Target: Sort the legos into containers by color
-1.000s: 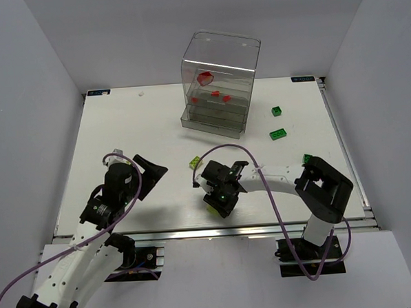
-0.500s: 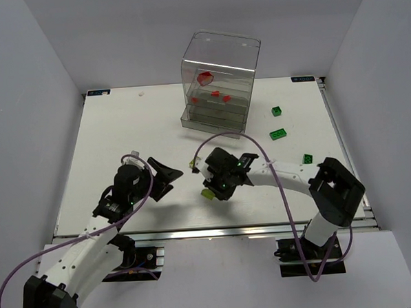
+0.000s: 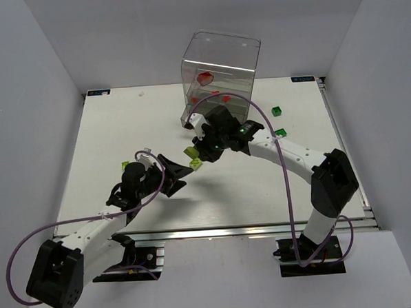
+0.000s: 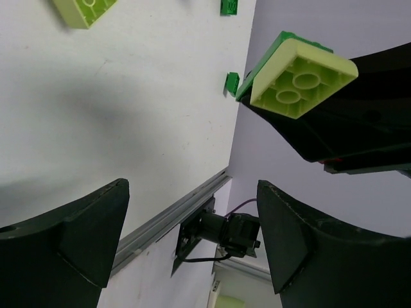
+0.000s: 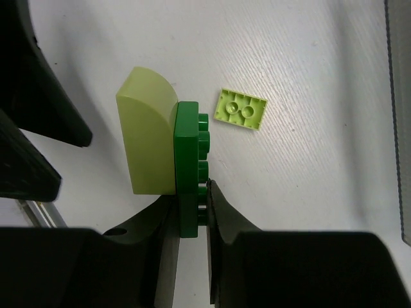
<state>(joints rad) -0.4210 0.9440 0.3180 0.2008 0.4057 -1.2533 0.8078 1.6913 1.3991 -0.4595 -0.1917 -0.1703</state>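
the table's [image 3: 108, 131] far-left corner and left edge lie open. the clear box [image 3: 219, 84] blocks the far edge's middle. the right arm [image 3: 288, 153] bars the centre; the right gripper [image 3: 200, 147], clamping a brick pair [image 3: 191, 153], hangs just beside the left gripper [image 3: 186, 170], which is spread wide.

The left arm [image 3: 85, 234] and right arm [image 3: 299, 159] are white tubular links joined by blocky black joint housings. A purple cable [image 3: 287, 191] loops along each. The left gripper [image 4: 192, 186] has matte black, wedge-shaped fingers [image 4: 83, 231].
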